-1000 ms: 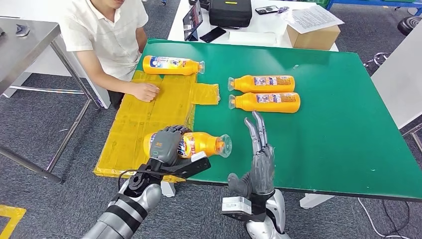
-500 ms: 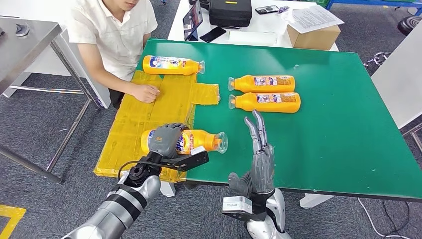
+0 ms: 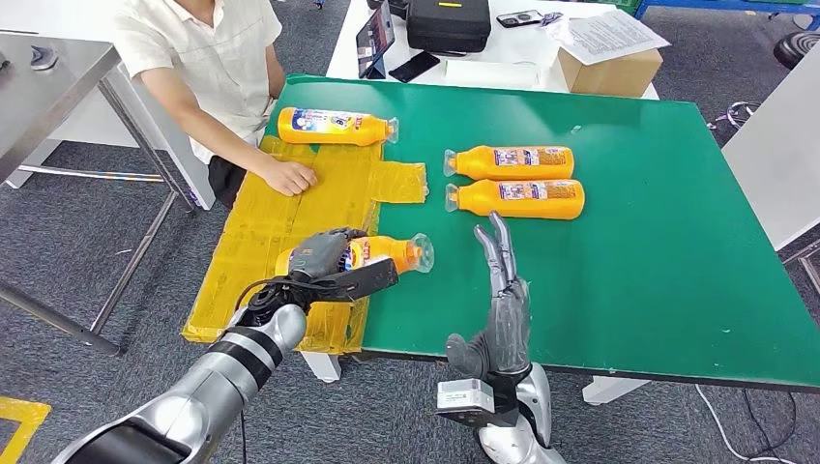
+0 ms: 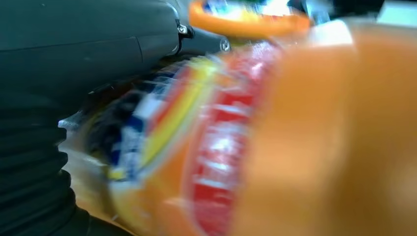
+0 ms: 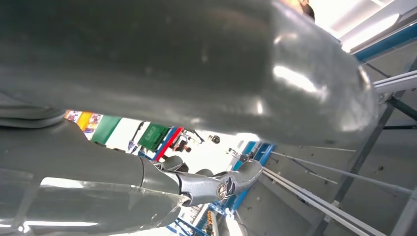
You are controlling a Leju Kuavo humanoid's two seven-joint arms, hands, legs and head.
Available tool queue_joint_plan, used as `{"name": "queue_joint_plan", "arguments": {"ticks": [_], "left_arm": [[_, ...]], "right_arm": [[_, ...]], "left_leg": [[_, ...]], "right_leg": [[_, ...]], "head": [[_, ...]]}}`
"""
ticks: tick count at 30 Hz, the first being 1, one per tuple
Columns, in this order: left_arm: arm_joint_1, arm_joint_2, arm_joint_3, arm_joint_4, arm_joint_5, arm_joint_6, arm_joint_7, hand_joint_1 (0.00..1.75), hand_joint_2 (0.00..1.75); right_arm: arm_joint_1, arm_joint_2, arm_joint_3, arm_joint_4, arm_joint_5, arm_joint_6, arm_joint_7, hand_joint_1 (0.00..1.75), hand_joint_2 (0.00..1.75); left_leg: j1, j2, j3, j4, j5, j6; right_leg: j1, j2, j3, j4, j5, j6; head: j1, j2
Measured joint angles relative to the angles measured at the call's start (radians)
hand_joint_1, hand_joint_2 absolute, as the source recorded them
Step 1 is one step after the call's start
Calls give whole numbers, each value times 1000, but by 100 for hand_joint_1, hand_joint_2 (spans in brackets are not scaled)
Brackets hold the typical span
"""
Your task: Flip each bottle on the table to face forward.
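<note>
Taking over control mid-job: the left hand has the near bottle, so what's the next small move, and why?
Probably set it down right where it is. The left hand grips the bottle over the yellow sheet's edge; the right hand is open beside it, clear green table beyond.

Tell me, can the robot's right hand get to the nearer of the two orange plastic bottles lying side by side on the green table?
Probably yes. The right hand is open, fingers pointing at the nearer orange bottle, with bare green table between them. The left hand grips another bottle off to the side.
</note>
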Motion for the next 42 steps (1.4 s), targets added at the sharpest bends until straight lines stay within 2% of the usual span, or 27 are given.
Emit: {"name": "queue_joint_plan", "arguments": {"ticks": [4, 7, 15, 21, 26, 29, 31, 33, 37, 39, 42], "left_arm": [[-26, -2, 32, 50, 110, -133, -70, 0, 175], [-31, -3, 45, 66, 166, -188, -104, 0, 175], [-34, -2, 36, 82, 184, -205, -108, 0, 175], [-25, 12, 25, 83, 216, -210, -121, 0, 175], [3, 19, 19, 59, 235, -142, -144, 0, 175], [47, 17, 18, 1, 241, -28, -181, 0, 175], [97, 7, 16, -77, 263, 69, -226, 0, 175], [148, -5, 4, -184, 297, 124, -260, 0, 175], [231, -12, -57, -386, 321, 169, -285, 0, 175], [255, -11, -89, -462, 321, 189, -292, 0, 175], [285, -10, -126, -552, 327, 206, -300, 0, 175]], "right_arm": [[-2, -2, 0, 10, -33, 7, -12, 0, 0], [-6, -5, 5, 20, -55, 6, -16, 0, 0], [-11, -20, 3, 41, -34, -15, -10, 0, 0], [-3, -54, -107, 38, -27, -32, -4, 0, 0], [27, -81, -232, 36, -28, -32, -14, 0, 0], [49, -85, -285, 24, -14, -32, -16, 0, 0], [68, -85, -320, 2, -8, -33, -17, 0, 0], [83, -84, -350, -26, -11, -33, -18, 0, 0], [108, -84, -379, -80, -116, -33, -19, 0, 0], [114, -85, -387, -103, -186, -34, -19, 0, 0], [123, -86, -400, -124, -222, -26, -20, 0, 0]], "left_leg": [[0, 0, 0, 0, 0, 0], [0, 0, 0, 0, 0, 0], [0, 0, 1, 0, 0, 0], [0, 0, 2, 0, 0, 0], [-1, 0, 4, 0, 0, 0], [-1, 0, 4, 0, 0, 0], [-1, 0, 3, 0, 0, 0], [-1, -1, 2, 0, 0, 0], [-1, 0, 0, 0, -1, 0], [-1, 0, 0, 0, -1, 0], [-1, 0, 0, 0, -1, 0]], "right_leg": [[0, 0, 0, 0, 0, 0], [0, 0, 0, 0, 0, 0], [0, 0, 1, 0, 0, 0], [0, 0, 3, 0, 0, 0], [0, 0, 3, -1, 0, 0], [0, 0, 3, -1, 0, 0], [0, 0, 2, 0, 0, 0], [0, 0, 2, 0, 0, 0], [-1, 0, 0, -1, 0, 0], [-1, 0, 0, -1, 0, 0], [-1, 0, 0, -1, 0, 0]], "head": [[0, 0], [0, 0], [0, 0], [0, 0], [0, 0], [0, 0], [0, 0], [0, 0], [0, 0], [0, 0], [0, 0]]}}
